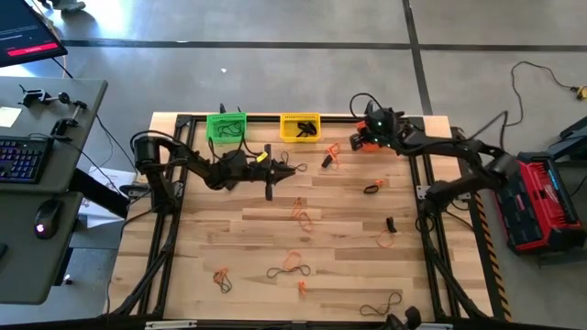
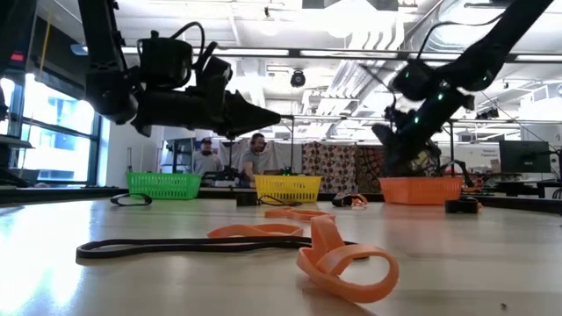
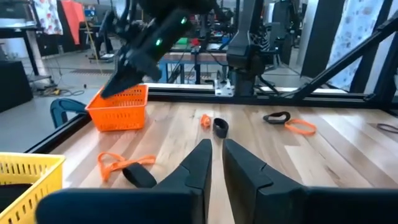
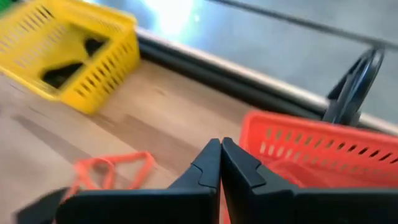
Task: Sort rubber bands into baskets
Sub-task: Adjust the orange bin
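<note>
While both arms hang over the far part of the table, neither gripper pinches a band. In the high view the left gripper (image 1: 298, 168) sits just left of centre in the upper half of the frame, reaching rightward below the green basket (image 1: 226, 126) and the yellow basket (image 1: 300, 127). Its wrist view shows its fingers (image 3: 198, 163) nearly together, a narrow gap between the tips and nothing in it. An orange rubber band (image 3: 121, 164) and a dark band (image 3: 139, 176) lie on the wood to the lower left of those tips in that frame, apart from them; another dark band (image 3: 220, 126) lies ahead, above the tips.

At the upper right of the high view the right gripper (image 1: 365, 137) hangs at the orange basket (image 1: 367, 140). Its fingers (image 4: 208, 164) are pressed together and empty in its wrist view, with the orange basket's wall to the right of the tips and an orange band (image 4: 112, 168) on the table at lower left.

More orange and dark bands (image 1: 294, 264) are scattered over the lower half of the table (image 1: 229, 238). Dark bands lie in the yellow basket.
</note>
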`<state>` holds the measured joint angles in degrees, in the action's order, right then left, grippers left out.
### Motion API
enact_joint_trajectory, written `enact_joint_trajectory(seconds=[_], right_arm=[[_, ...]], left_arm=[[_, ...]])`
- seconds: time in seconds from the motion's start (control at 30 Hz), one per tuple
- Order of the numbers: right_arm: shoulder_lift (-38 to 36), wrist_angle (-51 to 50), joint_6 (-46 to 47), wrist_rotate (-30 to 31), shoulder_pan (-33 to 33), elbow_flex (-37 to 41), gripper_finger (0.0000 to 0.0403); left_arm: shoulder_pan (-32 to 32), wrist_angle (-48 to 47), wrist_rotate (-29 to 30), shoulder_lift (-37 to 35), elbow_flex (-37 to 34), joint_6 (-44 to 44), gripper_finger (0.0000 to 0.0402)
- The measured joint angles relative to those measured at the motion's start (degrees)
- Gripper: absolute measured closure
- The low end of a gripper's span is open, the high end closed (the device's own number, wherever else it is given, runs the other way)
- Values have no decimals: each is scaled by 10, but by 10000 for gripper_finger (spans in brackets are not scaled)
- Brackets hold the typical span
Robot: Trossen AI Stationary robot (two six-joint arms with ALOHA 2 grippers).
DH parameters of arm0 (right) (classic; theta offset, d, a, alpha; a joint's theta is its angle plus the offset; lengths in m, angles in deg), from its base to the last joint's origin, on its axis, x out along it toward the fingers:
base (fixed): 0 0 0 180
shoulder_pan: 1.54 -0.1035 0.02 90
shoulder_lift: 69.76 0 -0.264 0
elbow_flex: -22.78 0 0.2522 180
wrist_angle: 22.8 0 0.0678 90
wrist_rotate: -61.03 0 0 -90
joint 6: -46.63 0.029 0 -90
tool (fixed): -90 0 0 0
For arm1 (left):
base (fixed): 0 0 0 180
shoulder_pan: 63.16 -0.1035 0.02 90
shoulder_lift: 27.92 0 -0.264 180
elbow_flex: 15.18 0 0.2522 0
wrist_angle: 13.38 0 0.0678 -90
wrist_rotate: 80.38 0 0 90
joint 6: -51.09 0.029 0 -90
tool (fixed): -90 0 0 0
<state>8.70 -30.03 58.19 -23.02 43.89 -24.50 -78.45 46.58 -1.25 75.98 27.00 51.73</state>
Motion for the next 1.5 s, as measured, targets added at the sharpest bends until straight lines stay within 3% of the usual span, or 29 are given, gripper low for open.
enact_joint_trajectory(seconds=[0.3, 0.5, 0.67, 0.83, 1.5], right_arm=[[-106, -26, -6, 2, -23, 0, 403], [-115, -126, 19, 69, -8, 0, 403], [-86, -170, 32, 78, 29, 0, 403], [-53, -171, -8, 1, 44, -20, 403], [182, -304, -46, -11, 26, -269, 403]], left_arm=[[-1, -1, -5, 0, 0, 0, 377], [-1, -1, -5, 0, 0, 0, 377], [-1, -1, -5, 0, 0, 5, 377], [-1, -2, -5, 0, 0, 6, 377], [-1, -26, -5, 0, 0, 11, 377]])
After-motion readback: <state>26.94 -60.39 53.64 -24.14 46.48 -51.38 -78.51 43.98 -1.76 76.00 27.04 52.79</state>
